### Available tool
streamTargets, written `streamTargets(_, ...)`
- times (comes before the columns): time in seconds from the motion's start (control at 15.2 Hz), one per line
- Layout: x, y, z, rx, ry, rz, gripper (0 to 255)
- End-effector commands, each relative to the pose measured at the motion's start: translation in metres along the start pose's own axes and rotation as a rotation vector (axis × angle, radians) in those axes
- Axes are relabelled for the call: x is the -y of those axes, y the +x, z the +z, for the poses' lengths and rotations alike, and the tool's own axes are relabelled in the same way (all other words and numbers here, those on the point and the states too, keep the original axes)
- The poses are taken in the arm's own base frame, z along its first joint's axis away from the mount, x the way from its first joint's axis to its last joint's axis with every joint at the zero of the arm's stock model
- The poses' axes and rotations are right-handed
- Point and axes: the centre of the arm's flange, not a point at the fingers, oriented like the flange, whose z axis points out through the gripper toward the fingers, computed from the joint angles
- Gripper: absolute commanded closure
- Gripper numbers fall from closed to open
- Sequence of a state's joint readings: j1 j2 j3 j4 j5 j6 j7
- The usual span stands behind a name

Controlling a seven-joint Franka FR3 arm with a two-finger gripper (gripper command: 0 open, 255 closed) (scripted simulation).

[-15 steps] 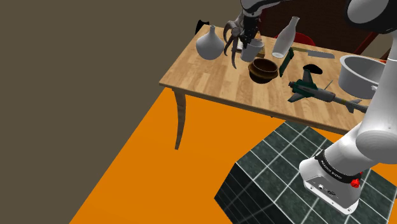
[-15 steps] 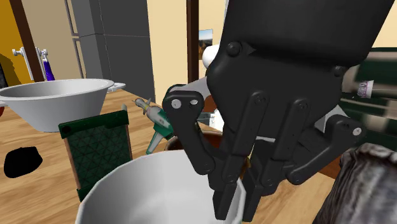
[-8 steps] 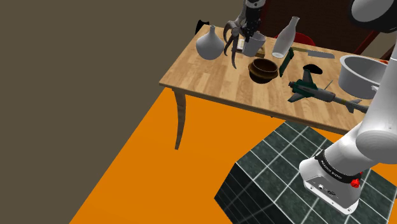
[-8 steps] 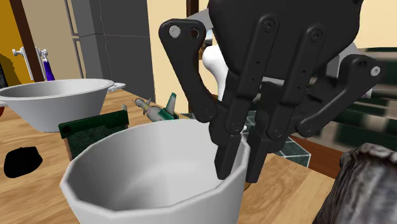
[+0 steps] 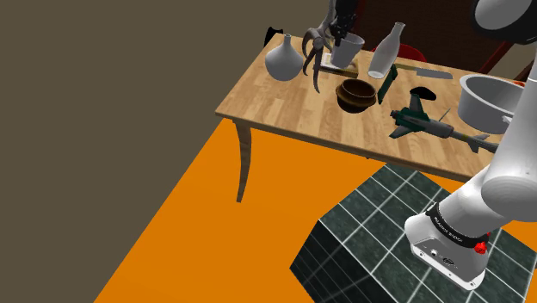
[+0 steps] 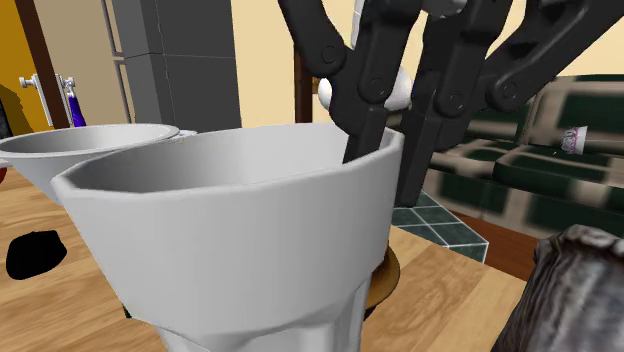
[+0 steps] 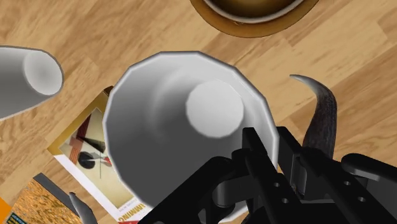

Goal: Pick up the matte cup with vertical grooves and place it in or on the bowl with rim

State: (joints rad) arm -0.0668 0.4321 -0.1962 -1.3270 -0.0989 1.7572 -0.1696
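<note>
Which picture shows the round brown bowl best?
The shoulder view: the round brown bowl sits whole on the wooden table. The wrist view catches part of its rim, and the second exterior view just a brown sliver behind the white cup.

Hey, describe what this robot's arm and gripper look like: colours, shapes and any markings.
The arm is smooth, rounded white links with dark joints. A black band near its foot carries small white lettering, a red knob beside it. The gripper is all black: flat linkage bars with round pivot pins and two slim fingers.
</note>
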Motion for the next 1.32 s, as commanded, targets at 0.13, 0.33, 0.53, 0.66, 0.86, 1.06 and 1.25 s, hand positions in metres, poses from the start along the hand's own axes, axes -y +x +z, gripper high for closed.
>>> streamTargets(0.13,-0.004,-0.001,-0.021,0.0,0.0,0.0,255)
streamTargets(0.33,-0.006,-0.002,-0.034,0.0,0.0,0.0,255)
streamTargets(0.53,0.003,-0.039,-0.043,0.0,0.0,0.0,255)
streamTargets(0.66,0.009,-0.064,-0.049,0.0,0.0,0.0,255)
streamTargets(0.86,0.018,-0.102,-0.058,0.0,0.0,0.0,255)
streamTargets(1.06,0.027,-0.139,-0.068,0.0,0.0,0.0,255)
streamTargets(1.25,0.033,-0.152,-0.06,0.0,0.0,0.0,255)
